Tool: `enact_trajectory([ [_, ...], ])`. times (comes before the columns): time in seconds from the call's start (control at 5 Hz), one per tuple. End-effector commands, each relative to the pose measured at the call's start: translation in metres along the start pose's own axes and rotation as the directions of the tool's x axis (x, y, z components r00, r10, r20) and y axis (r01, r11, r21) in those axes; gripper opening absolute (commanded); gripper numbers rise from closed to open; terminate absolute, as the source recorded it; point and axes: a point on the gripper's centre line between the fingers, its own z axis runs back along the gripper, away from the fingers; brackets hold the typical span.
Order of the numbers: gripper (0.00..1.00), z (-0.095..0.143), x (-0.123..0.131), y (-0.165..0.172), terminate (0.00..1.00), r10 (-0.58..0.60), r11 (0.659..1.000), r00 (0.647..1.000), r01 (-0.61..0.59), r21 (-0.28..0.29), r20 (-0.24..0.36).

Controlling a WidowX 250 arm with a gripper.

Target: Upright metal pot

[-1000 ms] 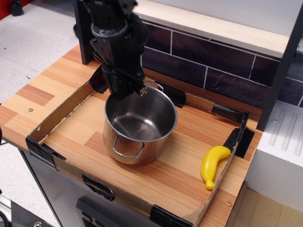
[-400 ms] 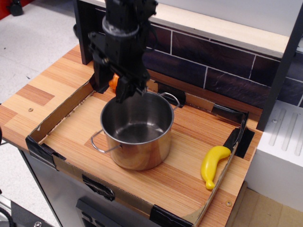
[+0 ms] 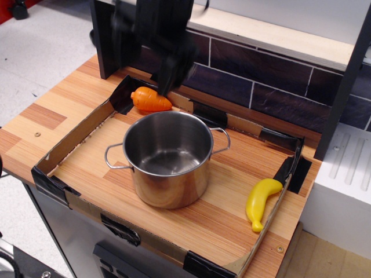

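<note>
steel metal pot [image 3: 168, 159] upright; carrot [image 3: 151, 99] behind, banana [image 3: 260, 202] right; blurred jaws' state unclear.

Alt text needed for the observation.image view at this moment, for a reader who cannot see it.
A shiny metal pot stands upright, mouth up, in a shallow cardboard tray on a wooden counter. The blurred black gripper hangs above and behind it, touching nothing. An orange carrot lies behind the pot; a yellow banana lies at the right.
</note>
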Motion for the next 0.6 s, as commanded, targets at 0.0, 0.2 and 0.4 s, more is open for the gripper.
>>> enact_trajectory([
  [0.0, 1.00, 0.0536, 0.0061, 0.0024, 0.00, -0.006, 0.999, 0.994, 0.011, -0.045, 0.107],
  [0.2, 1.00, 0.0536, 0.0061, 0.0024, 0.00, -0.006, 0.999, 0.994, 0.011, -0.045, 0.107],
  [0.4, 1.00, 0.0536, 0.0061, 0.0024, 1.00, -0.006, 0.999, 0.994, 0.011, -0.045, 0.107],
])
